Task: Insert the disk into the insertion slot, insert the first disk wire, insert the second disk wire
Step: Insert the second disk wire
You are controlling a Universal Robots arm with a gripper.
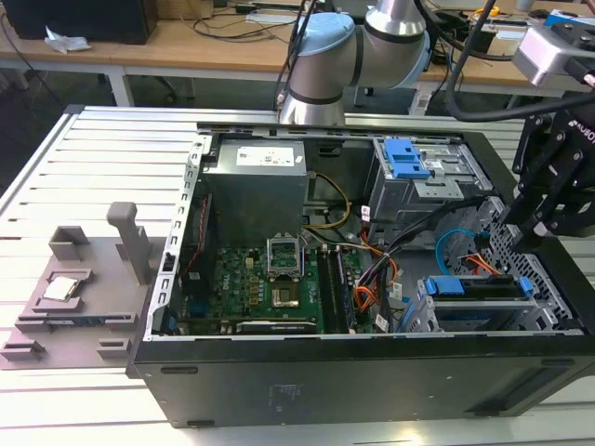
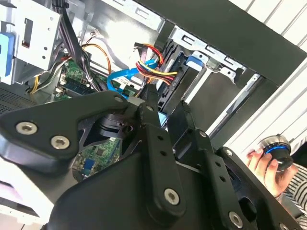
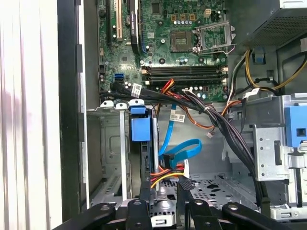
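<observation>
The disk (image 1: 465, 287) sits in the insertion slot (image 1: 483, 314), the silver cage at the open case's corner on the exterior view's right. Its blue frame (image 3: 140, 128) shows edge-on in the first wrist view. My black gripper (image 1: 525, 232) hangs just above that cage. Its fingers (image 3: 184, 194) stand apart, open, with perforated metal visible between them and nothing clamped. A red, yellow and black wire bundle (image 3: 168, 173) ends at the disk's rear by my fingertips (image 2: 151, 96). A blue flat wire (image 3: 180, 148) loops beside it, its end close to my gripper (image 2: 163, 109).
A bay with blue latches (image 1: 409, 158) stands behind the cage. The motherboard (image 1: 270, 279) and power supply (image 1: 256, 172) lie toward the exterior view's left. A grey fixture (image 1: 74, 279) sits outside the case. A person's hand (image 2: 268, 160) holds a knob beyond the case wall.
</observation>
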